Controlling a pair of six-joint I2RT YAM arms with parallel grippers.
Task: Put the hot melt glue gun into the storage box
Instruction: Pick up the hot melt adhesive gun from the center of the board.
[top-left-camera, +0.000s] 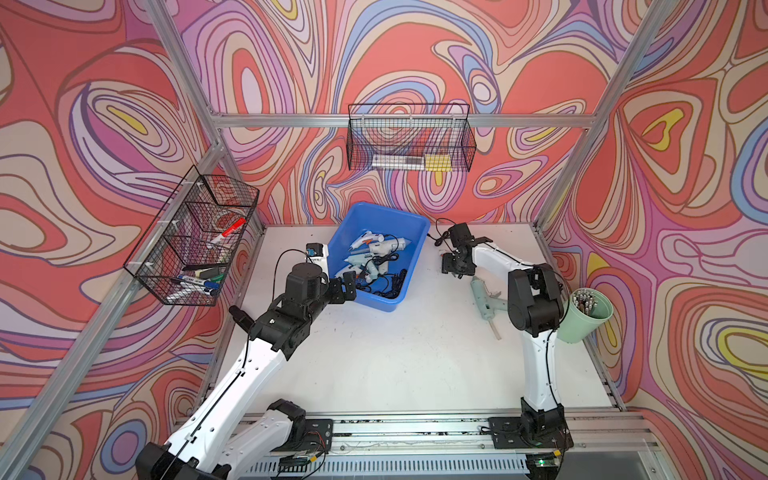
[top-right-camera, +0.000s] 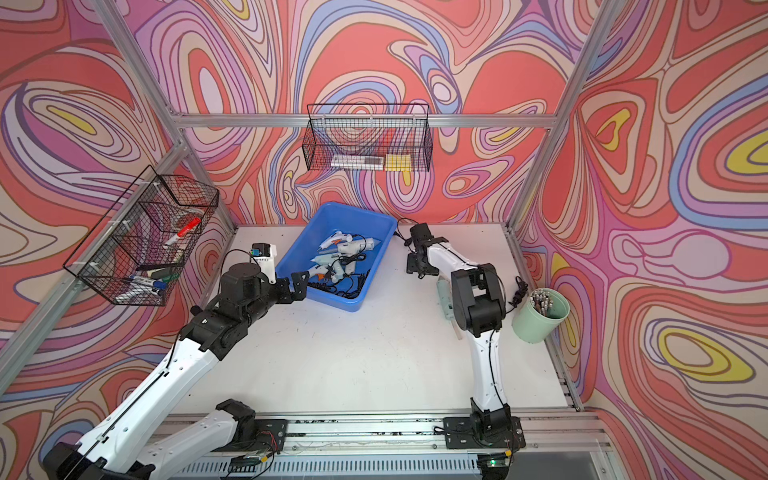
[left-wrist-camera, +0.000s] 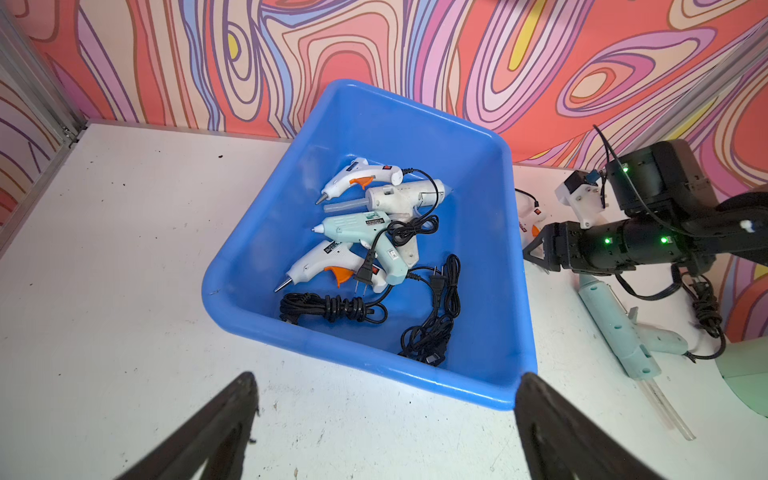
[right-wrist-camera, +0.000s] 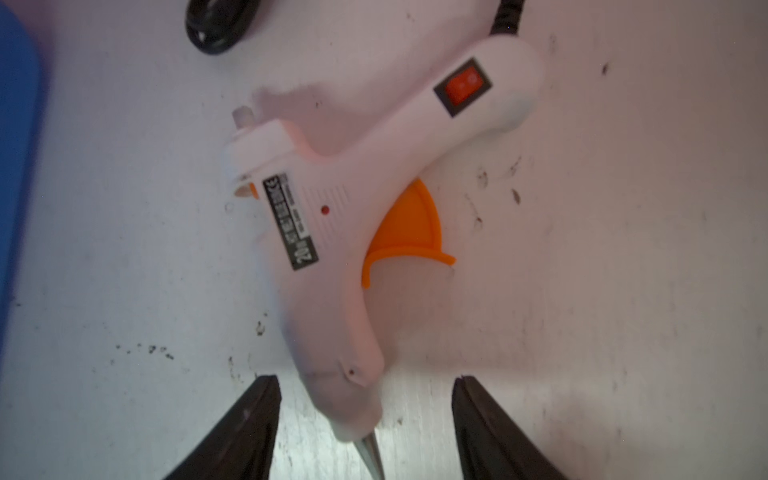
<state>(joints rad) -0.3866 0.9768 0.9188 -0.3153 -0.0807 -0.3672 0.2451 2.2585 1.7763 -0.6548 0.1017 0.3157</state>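
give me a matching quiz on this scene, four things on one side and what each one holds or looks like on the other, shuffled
Things:
1. storage box
2. white glue gun outside the box
3. mint-green glue gun outside the box
4. mint-green cup

Descriptions:
a. a clear glue stick pokes out of its back
b. holds glue guns and black cords
c. has an orange trigger and a red switch
d. full of thin sticks

Pairs: 1-b, 2-c, 3-a, 4-d
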